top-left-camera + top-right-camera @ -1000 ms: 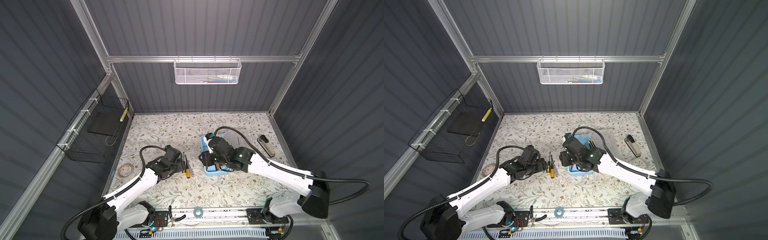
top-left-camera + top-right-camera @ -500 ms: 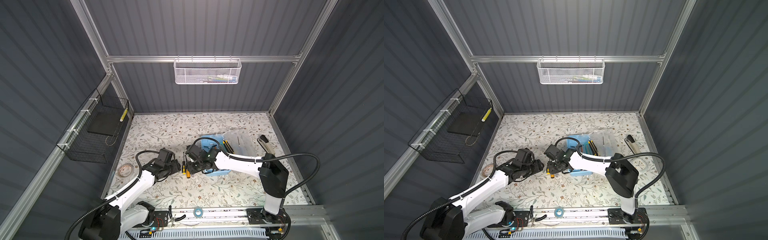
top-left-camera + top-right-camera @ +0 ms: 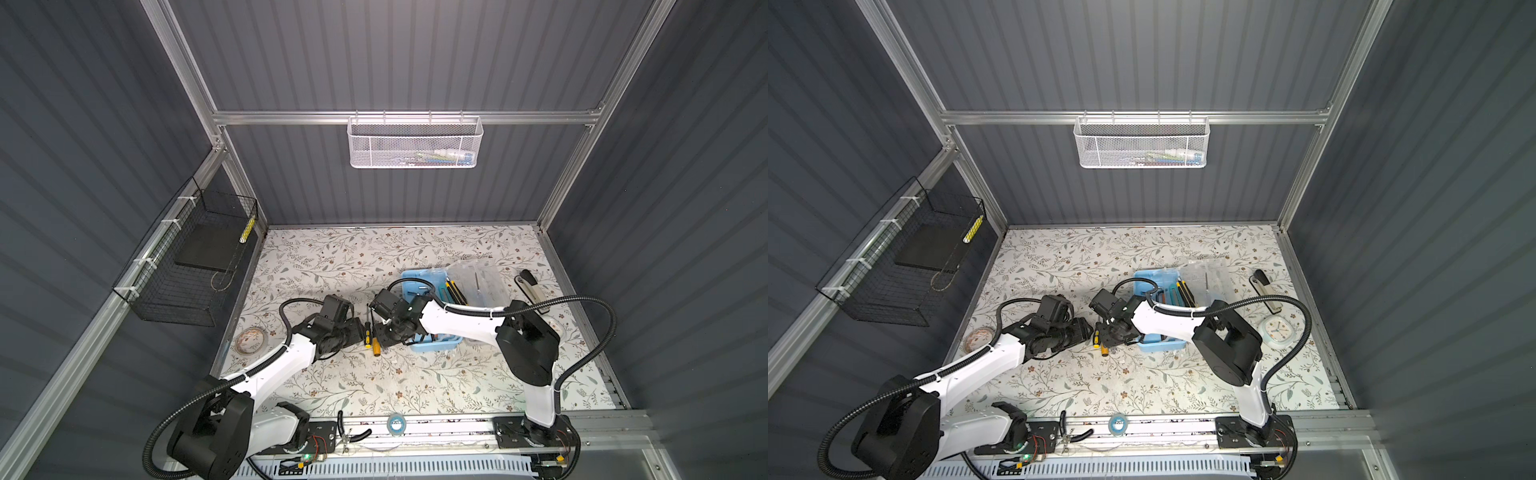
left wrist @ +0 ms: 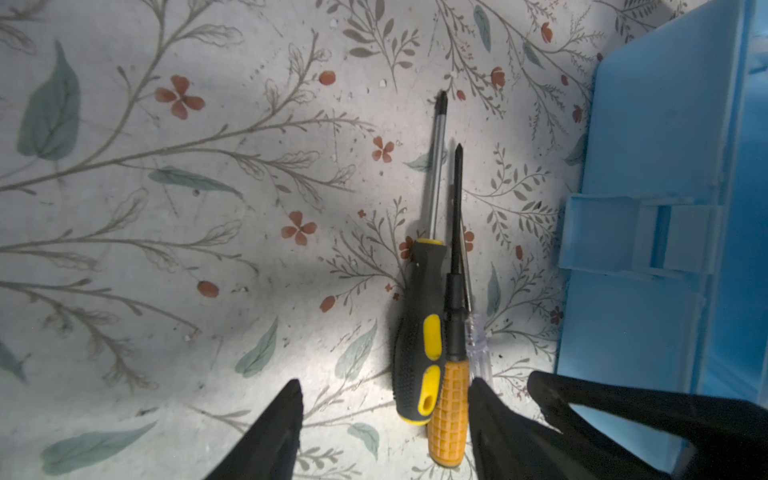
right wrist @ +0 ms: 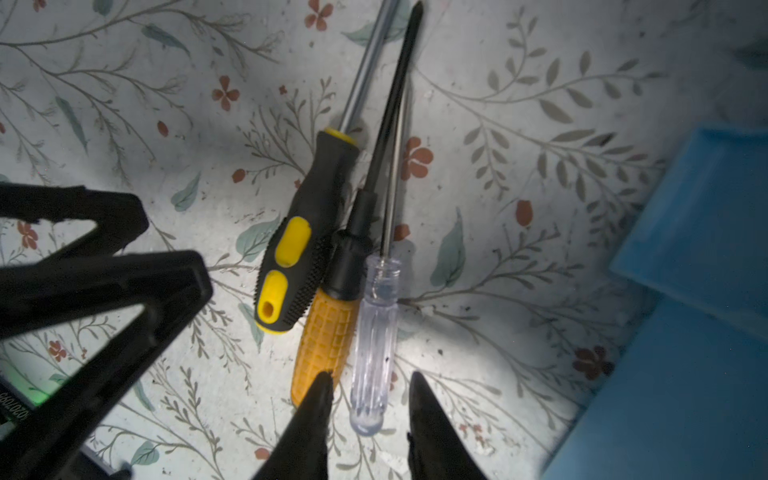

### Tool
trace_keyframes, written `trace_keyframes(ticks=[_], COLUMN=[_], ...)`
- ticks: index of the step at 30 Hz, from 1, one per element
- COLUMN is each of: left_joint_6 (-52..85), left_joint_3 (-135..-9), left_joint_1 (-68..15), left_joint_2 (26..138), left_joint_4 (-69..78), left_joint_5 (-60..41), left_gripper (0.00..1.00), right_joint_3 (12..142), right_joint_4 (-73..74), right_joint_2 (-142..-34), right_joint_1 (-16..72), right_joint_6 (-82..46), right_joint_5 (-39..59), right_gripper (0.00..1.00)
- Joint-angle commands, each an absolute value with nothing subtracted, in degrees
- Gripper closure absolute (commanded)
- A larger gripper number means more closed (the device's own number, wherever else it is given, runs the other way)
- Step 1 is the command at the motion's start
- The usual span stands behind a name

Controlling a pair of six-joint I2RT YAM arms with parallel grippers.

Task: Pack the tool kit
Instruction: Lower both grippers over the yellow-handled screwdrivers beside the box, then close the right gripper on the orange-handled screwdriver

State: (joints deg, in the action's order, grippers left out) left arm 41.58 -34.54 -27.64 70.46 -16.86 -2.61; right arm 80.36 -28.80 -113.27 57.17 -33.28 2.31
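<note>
The tool kit point(image 3: 415, 277) point(image 3: 1148, 277) lies open on the floral table, its clear lid point(image 3: 478, 279) folded back; its blue wall point(image 4: 648, 145) shows in the left wrist view. Beside it lie three screwdrivers side by side: black-and-yellow point(image 4: 419, 353) point(image 5: 299, 257), orange point(image 4: 451, 411) point(image 5: 328, 336) point(image 3: 376, 348) and clear-handled point(image 5: 376, 332). My left gripper point(image 4: 386, 384) point(image 3: 359, 332) is open, straddling the black-and-yellow and orange handle ends. My right gripper point(image 5: 370, 376) point(image 3: 384, 337) is narrowly open astride the clear handle, with gaps on both sides.
A tape roll point(image 3: 250, 340) lies at the table's left edge, a stapler point(image 3: 530, 286) and a white clock point(image 3: 1278, 331) at the right. A white mesh basket point(image 3: 414, 143) hangs on the back wall, a black wire basket point(image 3: 191, 266) on the left wall.
My right arm swung left from over the case down to the screwdrivers and its jaws narrowed around the clear handle. The left gripper stayed by the handles.
</note>
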Motion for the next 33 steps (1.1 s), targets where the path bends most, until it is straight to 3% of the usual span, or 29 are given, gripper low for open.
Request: trace_keyframes(ticks=[1, 20, 33], left_joint_6=[39.7, 38.6, 37.9], left_joint_3=[-36.2, -34.8, -31.2], left_joint_1=[-27.3, -26.9, -22.6], left_joint_2=[71.5, 69.6, 65.1], left_joint_4=[-16.8, -18.1, -18.6], left_joint_5=[-2.7, 0.7, -1.0], left_gripper=[0.36, 0.37, 0.36], right_joint_3=[81.3, 83.7, 89.1], right_joint_4=[-30.4, -31.1, -34.1], right_joint_2=[-114.7, -112.9, -118.4], right_joint_1=[56.8, 57.2, 59.6], right_joint_6=[-32.4, -31.6, -32.4], right_joint_5=[2.1, 3.4, 5.7], right_gripper=[0.67, 0.71, 0.71])
